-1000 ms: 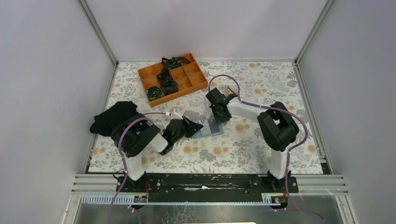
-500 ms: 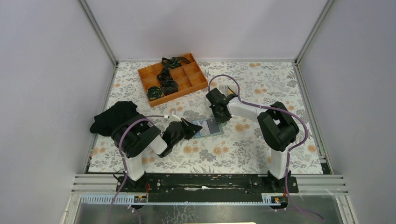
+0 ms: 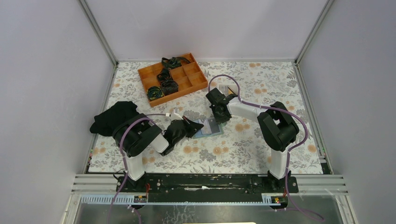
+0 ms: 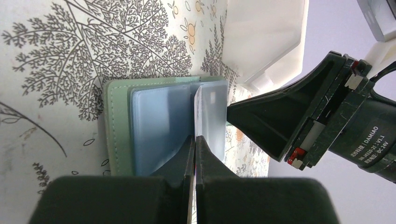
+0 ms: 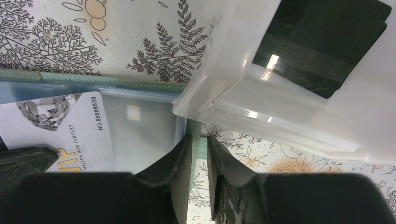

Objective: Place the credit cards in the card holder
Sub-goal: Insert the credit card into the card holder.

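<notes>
The sage-green card holder [image 3: 211, 127] lies open on the floral cloth, its clear sleeves [image 4: 159, 121] facing up. My left gripper [image 4: 194, 137] is shut on a thin silver-grey credit card [image 4: 211, 109], held on edge with its far end at the sleeves. The same card [image 5: 60, 126], printed with a diamond and a number, shows in the right wrist view. My right gripper [image 5: 198, 136] is shut on the card holder's green edge [image 5: 195, 140] at the far side. A black credit card [image 5: 322, 42] lies in the white tray [image 5: 233, 79].
The white tray [image 3: 227, 89] touches the card holder's far corner, just behind my right gripper [image 3: 221, 117]. An orange compartment box [image 3: 191, 77] with dark rolled items stands at the back left. A black cloth [image 3: 112, 116] lies by the left arm.
The left gripper has stayed at the card holder's near edge, still with the card. The right arm and the card holder have not visibly moved.
</notes>
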Controlling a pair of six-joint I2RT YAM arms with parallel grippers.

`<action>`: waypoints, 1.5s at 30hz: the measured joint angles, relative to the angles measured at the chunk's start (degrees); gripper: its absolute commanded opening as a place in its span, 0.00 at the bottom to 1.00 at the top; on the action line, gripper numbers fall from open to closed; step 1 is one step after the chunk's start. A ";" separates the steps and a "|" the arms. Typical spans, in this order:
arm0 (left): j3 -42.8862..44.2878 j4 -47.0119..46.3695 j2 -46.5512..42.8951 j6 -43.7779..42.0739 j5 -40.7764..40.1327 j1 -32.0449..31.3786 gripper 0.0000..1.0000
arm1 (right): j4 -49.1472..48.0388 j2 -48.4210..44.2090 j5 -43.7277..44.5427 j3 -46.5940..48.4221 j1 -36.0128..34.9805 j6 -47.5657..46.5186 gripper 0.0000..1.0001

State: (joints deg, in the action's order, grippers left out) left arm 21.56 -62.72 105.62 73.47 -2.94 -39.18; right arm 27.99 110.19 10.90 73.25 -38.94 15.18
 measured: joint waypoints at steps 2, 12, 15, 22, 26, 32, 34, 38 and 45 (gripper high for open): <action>0.44 0.24 0.09 -0.17 0.00 0.00 0.00 | 0.00 0.02 0.00 0.00 0.00 0.00 0.25; 0.94 0.44 0.31 -1.53 0.35 0.00 0.00 | 0.02 0.11 -0.02 0.09 0.00 -0.02 0.25; 0.79 0.07 0.52 -1.60 0.98 0.00 0.00 | 0.04 0.13 -0.02 0.09 0.00 -0.02 0.25; -0.15 -2.10 1.53 -1.57 2.43 0.00 0.00 | 0.11 0.17 -0.02 0.17 0.00 -0.02 0.25; -0.24 -2.56 1.77 -1.55 2.51 -0.07 0.00 | 0.17 0.22 -0.04 0.22 0.00 -0.02 0.25; -0.24 -3.26 2.25 -1.55 2.56 -0.20 0.00 | 0.20 0.24 -0.04 0.26 0.00 -0.07 0.25; -0.31 -3.30 2.25 -1.49 2.51 -0.22 0.00 | 0.22 0.26 -0.04 0.28 0.00 -0.17 0.26; -0.50 -3.58 2.40 -1.01 2.51 -0.35 0.00 | 0.55 0.46 -0.07 0.61 0.00 -0.35 0.25; 0.33 -3.15 2.80 -0.79 2.49 -0.92 0.00 | 0.81 0.61 -0.09 0.83 0.00 -0.42 0.25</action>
State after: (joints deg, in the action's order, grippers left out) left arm 21.89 -65.87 108.42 72.69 -0.45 -40.10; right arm 28.80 110.80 10.81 74.08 -38.94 14.76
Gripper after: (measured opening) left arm 0.011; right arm 0.254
